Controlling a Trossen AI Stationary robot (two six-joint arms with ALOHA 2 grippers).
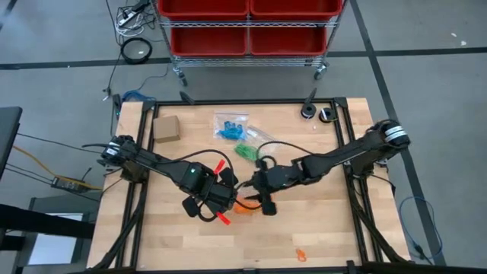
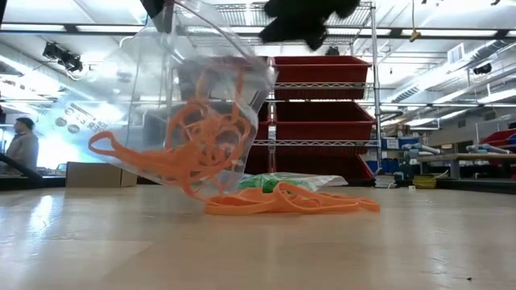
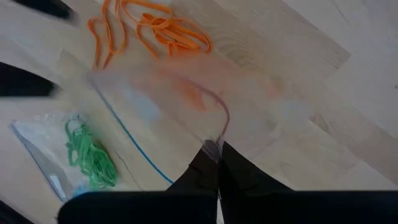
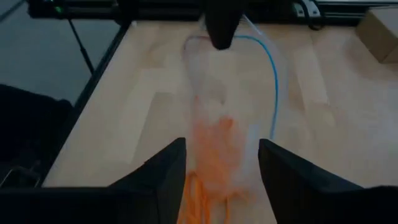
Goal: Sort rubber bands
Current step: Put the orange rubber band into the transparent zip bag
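A clear zip bag (image 2: 193,89) hangs tilted over the table's middle, with orange rubber bands (image 2: 201,137) bunched in its lower part. More orange bands (image 2: 290,200) lie on the table below it. My left gripper (image 3: 217,155) is shut on the bag from above. My right gripper (image 4: 221,180) is open, its fingers up beside the bag's upper part; whether it touches the bag I cannot tell. A bag of green bands (image 1: 246,151) and a bag of blue bands (image 1: 230,125) lie farther back. My left gripper pinches the bag's top edge (image 3: 214,144) between its two shut fingers, close to the blue zip line (image 3: 140,152). The fingers come from above, pointing steeply down. The bag hangs slack and tilted below them, its lower end at the table by the orange bands.
A small cardboard box (image 1: 166,128) sits at the far left of the table. One stray orange band (image 1: 300,253) lies near the front edge. Two small dark round things (image 1: 317,113) sit at the far right. A rack with red bins (image 1: 247,23) stands beyond the table.
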